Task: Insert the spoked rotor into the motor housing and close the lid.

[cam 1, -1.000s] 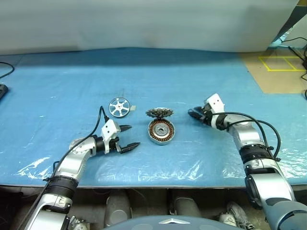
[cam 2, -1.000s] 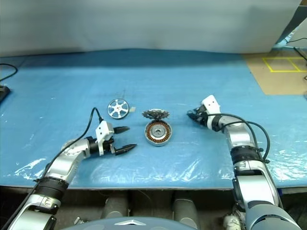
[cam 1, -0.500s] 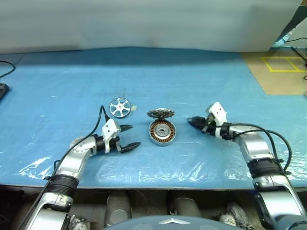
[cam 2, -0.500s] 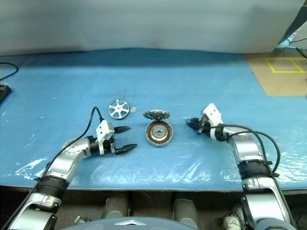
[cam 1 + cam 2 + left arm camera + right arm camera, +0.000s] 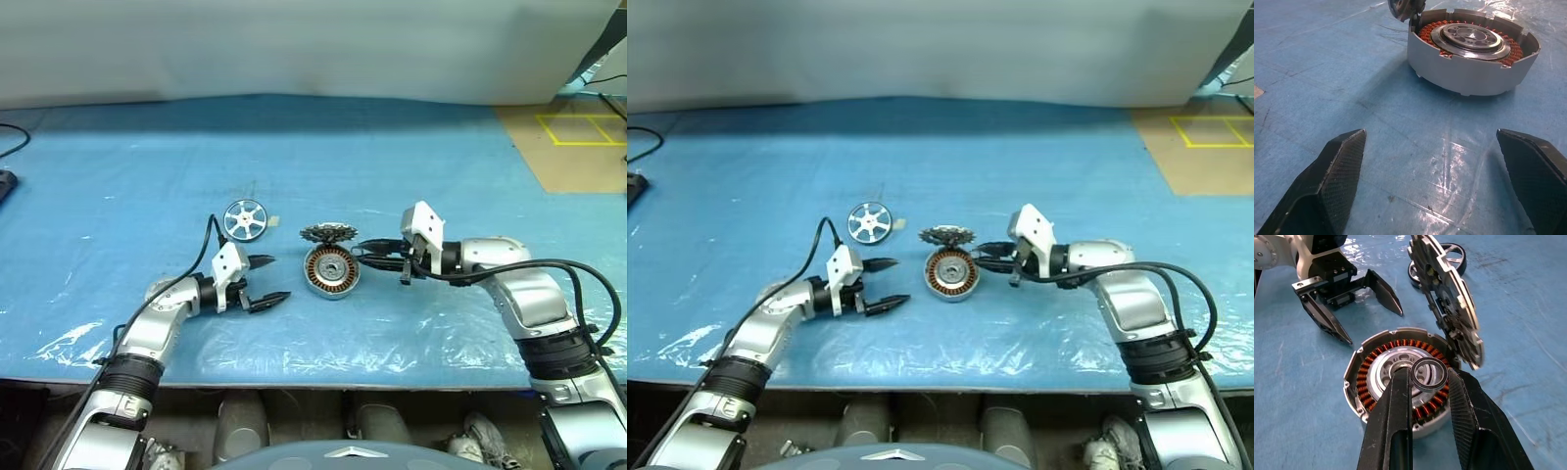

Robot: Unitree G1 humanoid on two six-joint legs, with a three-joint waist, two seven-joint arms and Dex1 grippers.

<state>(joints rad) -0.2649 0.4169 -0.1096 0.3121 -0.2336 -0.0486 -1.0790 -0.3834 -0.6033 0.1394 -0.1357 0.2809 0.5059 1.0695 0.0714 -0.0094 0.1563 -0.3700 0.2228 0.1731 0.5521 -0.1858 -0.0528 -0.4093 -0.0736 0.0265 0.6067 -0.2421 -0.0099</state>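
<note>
I am partway through this job, I think. The motor housing (image 5: 330, 270) sits on the blue table cover (image 5: 392, 166) with its copper ring showing, so nothing big is inside it yet. Its lid (image 5: 1447, 296), a flat toothed disc, stands tilted up at the far edge of the housing, wide open. The spoked rotor (image 5: 244, 218) lies flat on the cover, off to the left and a bit behind the housing, apart from it. Nobody is touching it.

My right gripper (image 5: 1430, 377) hangs with its fingertips at the right edge of the housing. Its two black fingers pinch a small dark ring (image 5: 1430, 374). I think that ring goes in first. My left gripper (image 5: 265, 281) waits near the left side of the housing, just above the cover, fingers spread wide with nothing in them.

Left to do: set the ring down, fetch the rotor, drop it in, and shut the lid.

I count one housing, one lid, one rotor, one small ring, and two grippers.
</note>
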